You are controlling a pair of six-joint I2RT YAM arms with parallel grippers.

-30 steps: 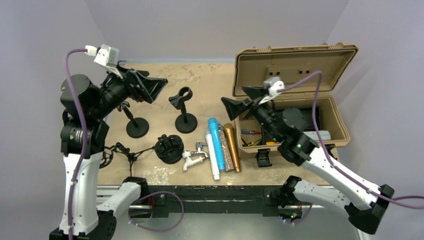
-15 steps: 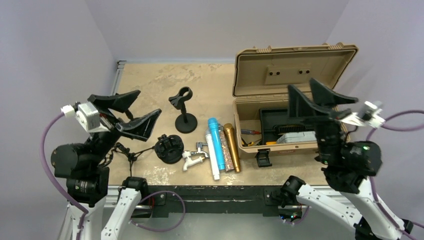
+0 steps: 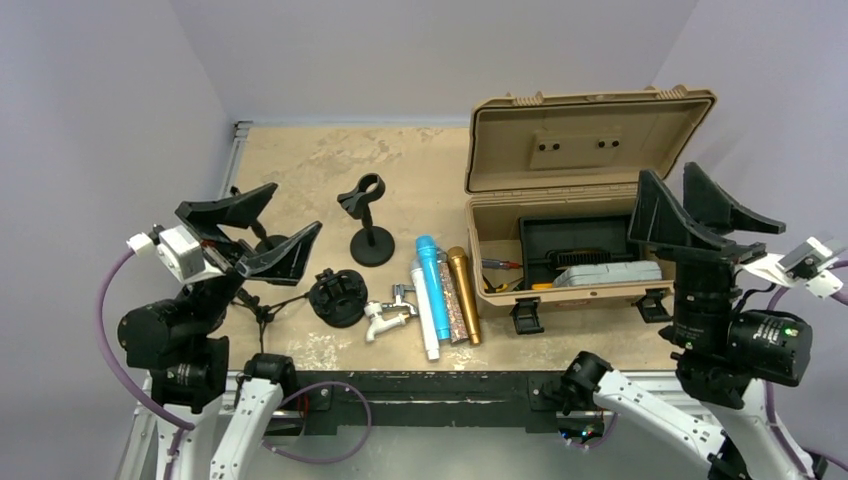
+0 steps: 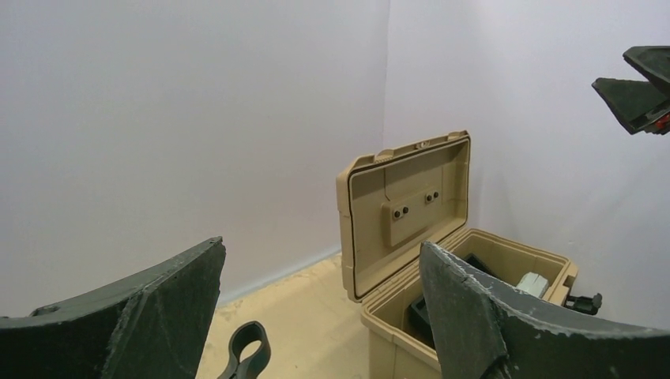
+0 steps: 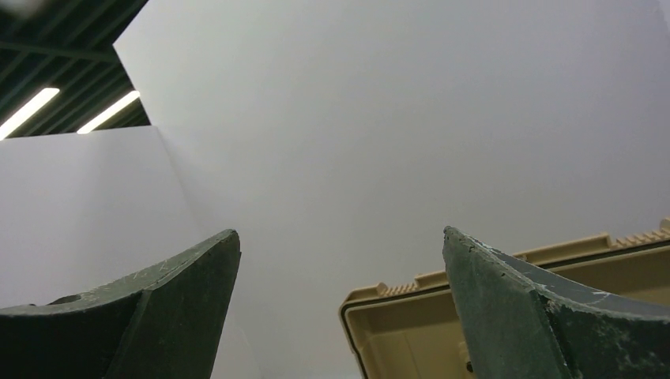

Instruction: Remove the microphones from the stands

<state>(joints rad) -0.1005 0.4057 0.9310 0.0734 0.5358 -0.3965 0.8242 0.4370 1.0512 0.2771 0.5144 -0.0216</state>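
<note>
The left arm is folded low at the 8 o'clock corner of the table (image 3: 300,160). The left gripper (image 3: 297,207) is tilted up toward 2 o'clock, with its jaws spread wide and nothing between them. Behind its fingers a second black stand (image 3: 268,243) is mostly hidden.

The microphone stand (image 3: 369,222) is upright at 3 o'clock from that gripper, well apart from it. The left wrist view shows only its clip (image 4: 249,355), cut off at the bottom edge.

At 4 o'clock from the stand, a white microphone (image 3: 425,312), blue microphone (image 3: 432,280), glittery one and gold microphone (image 3: 463,292) lie flat in a row, far from both grippers.

The right arm stands at the 4 o'clock corner. The right gripper (image 3: 668,170) points to 12 o'clock, with its jaws wide apart and empty, beside the open tan case (image 3: 580,110). Its wrist view shows only the wall, the ceiling with its lights and part of the lid.
</note>
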